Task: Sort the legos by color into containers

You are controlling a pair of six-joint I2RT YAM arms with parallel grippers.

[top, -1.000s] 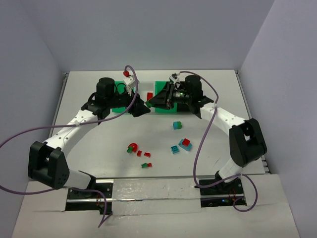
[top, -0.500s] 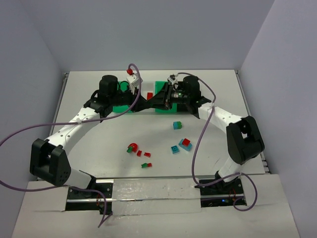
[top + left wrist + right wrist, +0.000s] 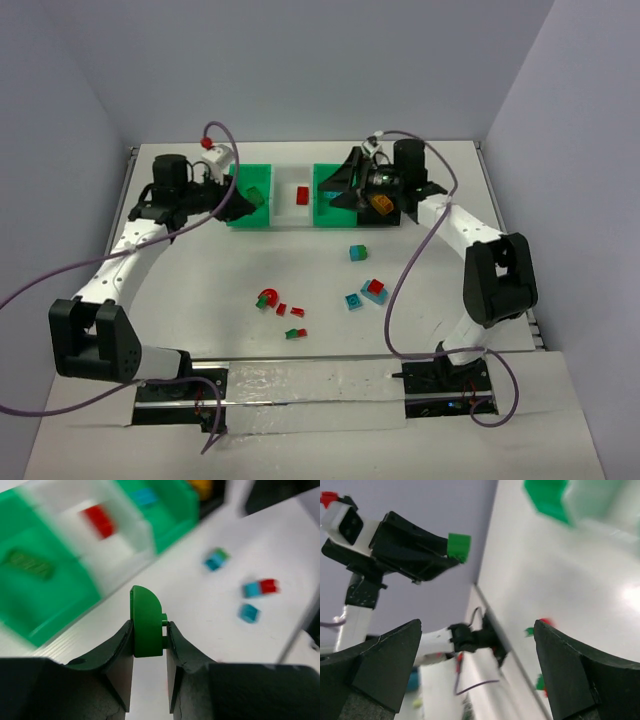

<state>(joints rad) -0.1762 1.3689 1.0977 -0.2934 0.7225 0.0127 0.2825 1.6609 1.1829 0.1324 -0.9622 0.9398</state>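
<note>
No text, label, brand, number or sign can be read in any view. The small studded plastic bricks [image 3: 373,290] and the open-topped rectangular plastic bins [image 3: 250,221] are too small in the top view, and too blurred in the wrist views, for any marking to be made out.

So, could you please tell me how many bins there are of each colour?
green bins: 2
white bin: 1
black bin: 1 (partly hidden by the right arm)
total: 4
</note>
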